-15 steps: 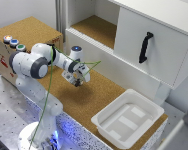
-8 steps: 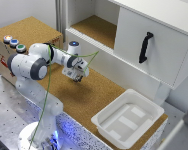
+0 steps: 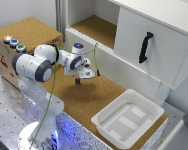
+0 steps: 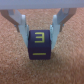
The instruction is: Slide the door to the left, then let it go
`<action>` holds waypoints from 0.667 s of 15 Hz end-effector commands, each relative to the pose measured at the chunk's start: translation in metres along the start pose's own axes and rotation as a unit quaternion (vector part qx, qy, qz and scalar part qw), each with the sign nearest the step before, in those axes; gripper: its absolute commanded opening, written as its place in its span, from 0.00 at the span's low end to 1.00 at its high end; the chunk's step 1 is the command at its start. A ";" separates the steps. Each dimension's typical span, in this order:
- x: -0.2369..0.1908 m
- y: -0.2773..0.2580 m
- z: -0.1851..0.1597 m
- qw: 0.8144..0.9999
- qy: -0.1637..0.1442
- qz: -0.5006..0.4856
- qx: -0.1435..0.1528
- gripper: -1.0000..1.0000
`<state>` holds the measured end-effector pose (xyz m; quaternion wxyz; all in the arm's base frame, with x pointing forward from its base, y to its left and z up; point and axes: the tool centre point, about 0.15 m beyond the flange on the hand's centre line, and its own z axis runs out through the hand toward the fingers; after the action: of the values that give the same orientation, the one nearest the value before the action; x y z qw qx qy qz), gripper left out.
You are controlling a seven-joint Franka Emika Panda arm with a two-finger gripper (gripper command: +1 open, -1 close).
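The door [image 3: 129,37] is a large flat white cabinet panel with a black vertical bar handle [image 3: 145,47]. It covers the cabinet on the exterior view's right, and the compartment to its left stands open. My gripper [image 3: 82,78] hangs low over the cork counter, well to the exterior view's left of the handle and not touching the door. In the wrist view my gripper [image 4: 39,39] is closed on a cube. Its fingers [image 4: 23,30] stand on either side of a small dark blue cube [image 4: 40,44] with a yellow "3". They press on both sides of the cube.
A white plastic tray-like bin [image 3: 97,120] sits on the cork counter [image 3: 94,100] at the front right of the exterior view. A cork-topped box with coloured buttons [image 3: 13,42] stands at the left. A green cable [image 3: 54,85] hangs along the arm.
The gripper has shifted only slightly over the cork counter. The door and the bin have not moved.
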<state>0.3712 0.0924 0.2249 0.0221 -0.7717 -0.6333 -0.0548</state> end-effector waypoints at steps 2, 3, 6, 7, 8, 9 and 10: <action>0.041 0.032 -0.002 0.993 -0.003 -0.112 0.044 0.00; 0.045 0.031 0.002 0.990 -0.008 -0.128 0.056 0.00; 0.051 0.038 0.005 0.989 -0.017 -0.131 0.061 0.00; 0.051 0.045 0.002 0.992 -0.004 -0.110 0.068 0.00; 0.051 0.047 0.002 0.993 0.003 -0.099 0.069 0.00; 0.052 0.048 0.001 0.994 0.010 -0.085 0.074 0.00; 0.053 0.048 0.000 0.994 0.010 -0.075 0.079 0.00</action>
<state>0.3919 0.1231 0.2330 0.0169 -0.6990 -0.7125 -0.0586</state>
